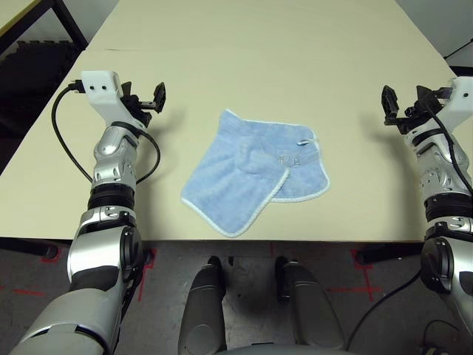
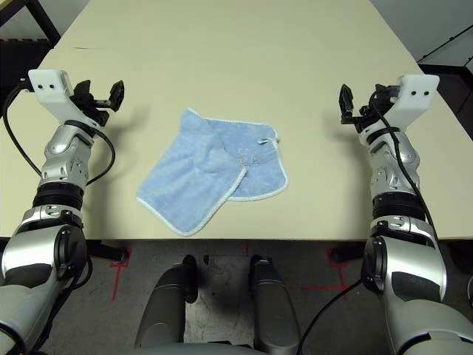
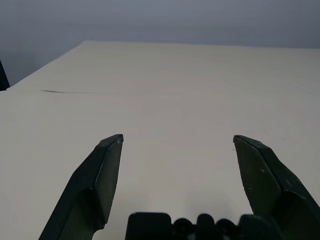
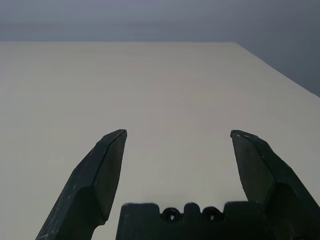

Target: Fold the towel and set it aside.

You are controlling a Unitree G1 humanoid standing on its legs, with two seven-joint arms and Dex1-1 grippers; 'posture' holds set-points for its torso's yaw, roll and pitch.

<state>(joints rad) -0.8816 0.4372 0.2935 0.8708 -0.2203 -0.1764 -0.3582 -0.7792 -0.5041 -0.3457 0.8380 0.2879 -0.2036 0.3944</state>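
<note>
The towel (image 1: 251, 174) lies near the middle of the bench (image 1: 259, 66), close to my edge of it, between my two arms and touching neither. It is not flat: one layer is lapped loosely over another, with a puckered ridge near the centre, a white loop tag toward the right side and faint stitching just beside it. White edging runs round the outline, and one corner points back toward me.

I judge it soft, light and limp. It will sag and drape the moment I lift it, and terry should give my fingers decent purchase, so slipping is less of a worry than bunching. The sensible holds look like the edged corners, pinched through one layer only, since grabbing at the lapped middle would likely pick up both layers and spoil the fold.

My left claw (image 1: 147, 101) hangs well out to the towel's left, jaws spread wide and holding nothing. My right claw (image 2: 358, 104) hangs well out to its right, likewise spread and empty, above bare bench.
</note>
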